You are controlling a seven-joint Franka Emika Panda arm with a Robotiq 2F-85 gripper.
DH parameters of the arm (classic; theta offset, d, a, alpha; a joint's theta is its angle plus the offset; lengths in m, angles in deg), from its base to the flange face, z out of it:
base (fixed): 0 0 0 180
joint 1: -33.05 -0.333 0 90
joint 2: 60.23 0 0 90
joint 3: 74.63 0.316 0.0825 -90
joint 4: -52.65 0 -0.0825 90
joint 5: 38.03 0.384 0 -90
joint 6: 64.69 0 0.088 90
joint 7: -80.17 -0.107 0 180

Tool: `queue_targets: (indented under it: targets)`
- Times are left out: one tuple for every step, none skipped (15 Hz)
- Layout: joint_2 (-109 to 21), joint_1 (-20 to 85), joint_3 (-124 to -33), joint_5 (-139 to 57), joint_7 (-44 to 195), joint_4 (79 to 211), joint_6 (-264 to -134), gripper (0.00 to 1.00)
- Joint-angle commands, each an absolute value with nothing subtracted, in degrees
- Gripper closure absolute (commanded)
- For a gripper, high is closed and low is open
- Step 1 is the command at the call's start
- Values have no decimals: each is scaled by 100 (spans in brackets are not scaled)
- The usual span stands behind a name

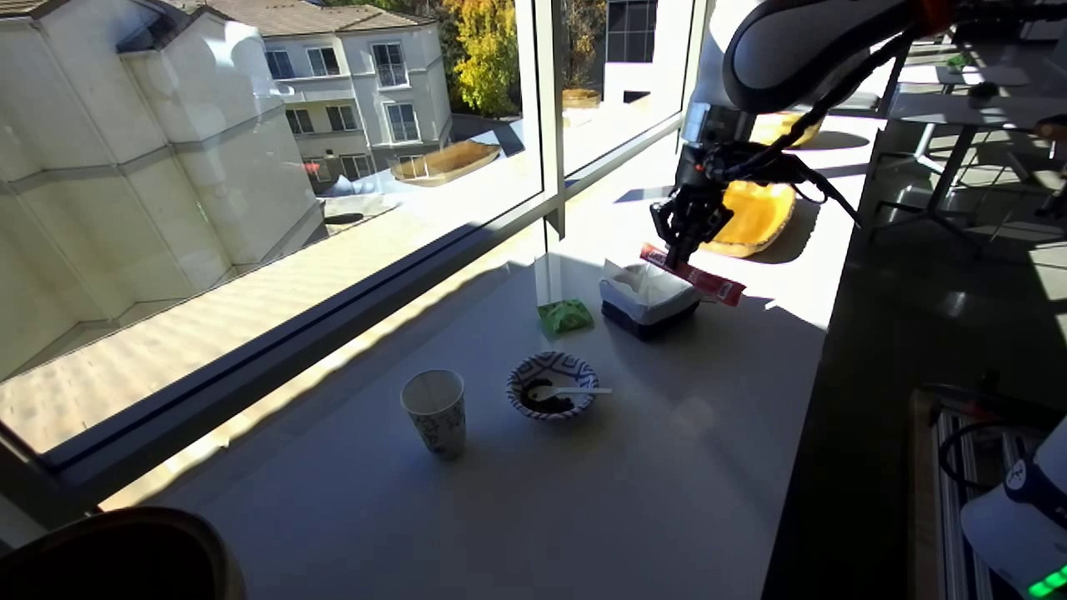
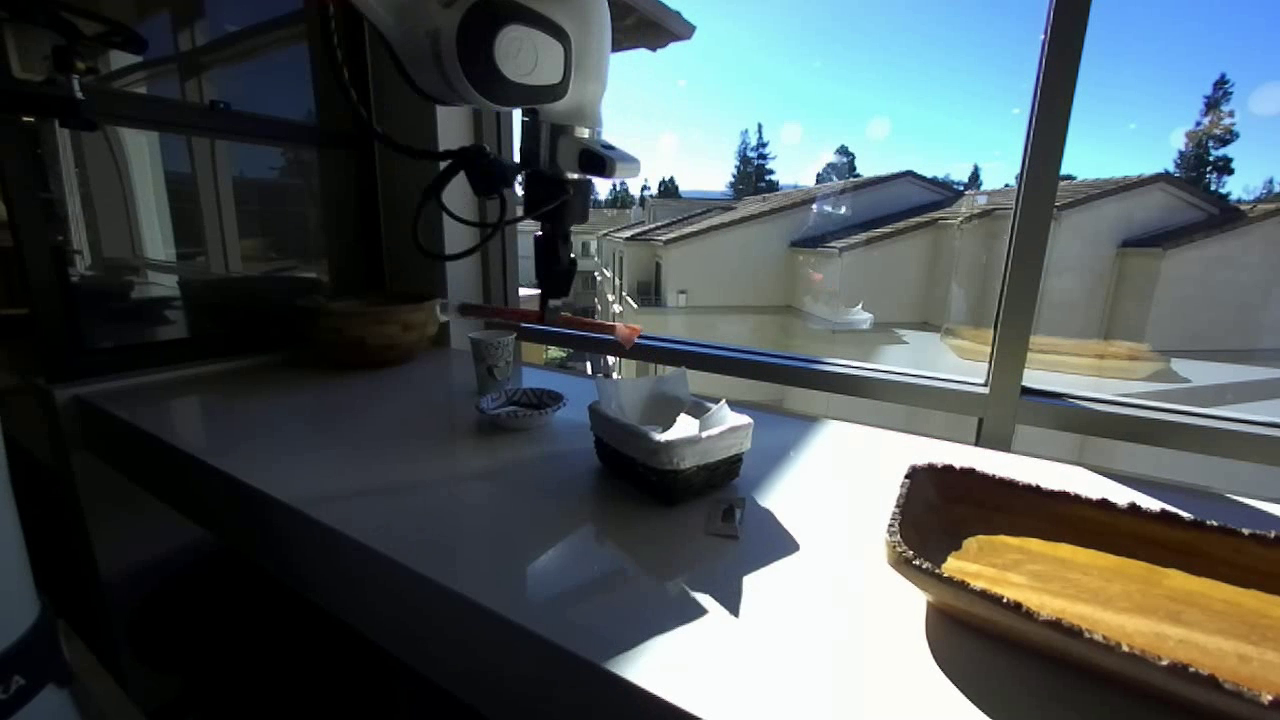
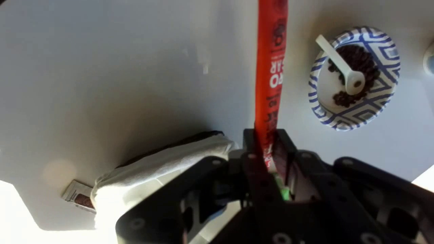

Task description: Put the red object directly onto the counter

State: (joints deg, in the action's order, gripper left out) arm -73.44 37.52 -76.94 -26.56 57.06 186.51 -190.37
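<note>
your jaws are clenching the red packet (image 3: 268, 81) partway along its length, and you are holding it in the air above the counter (image 1: 650, 483). a lined basket (image 2: 650, 470), a patterned bowl (image 3: 383, 84) and a cup (image 1: 439, 417) are standing below.

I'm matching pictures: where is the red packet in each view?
In an exterior view: red packet, right of centre, near mid-height.
In an exterior view: red packet, left of centre, near mid-height.
Wrist view: red packet, right of centre, reaching top edge.
Shared landmark: patterned bowl.
</note>
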Motion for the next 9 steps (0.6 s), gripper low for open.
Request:
queue_targets:
  targets:
    - [-7947,3425,-7243,-2731,5972,19593,-20008,96]
    - [-7655,3572,-7376,-2663,5795,19077,-19504,96]
    - [-7718,3512,-7291,-2661,5765,19194,-19602,84]
    - [-7720,3508,-7279,-2662,5755,19192,-19601,84]
    - [-7712,3526,-7300,-2661,5756,19172,-19601,84]
    - [-7699,3552,-7334,-2661,5766,19149,-19600,84]
    - [-7688,3573,-7363,-2661,5777,19130,-19598,84]
    - [-7682,3585,-7375,-2661,5779,19121,-19598,96]
    - [-7648,3509,-7351,-2689,6033,19096,-19714,96]
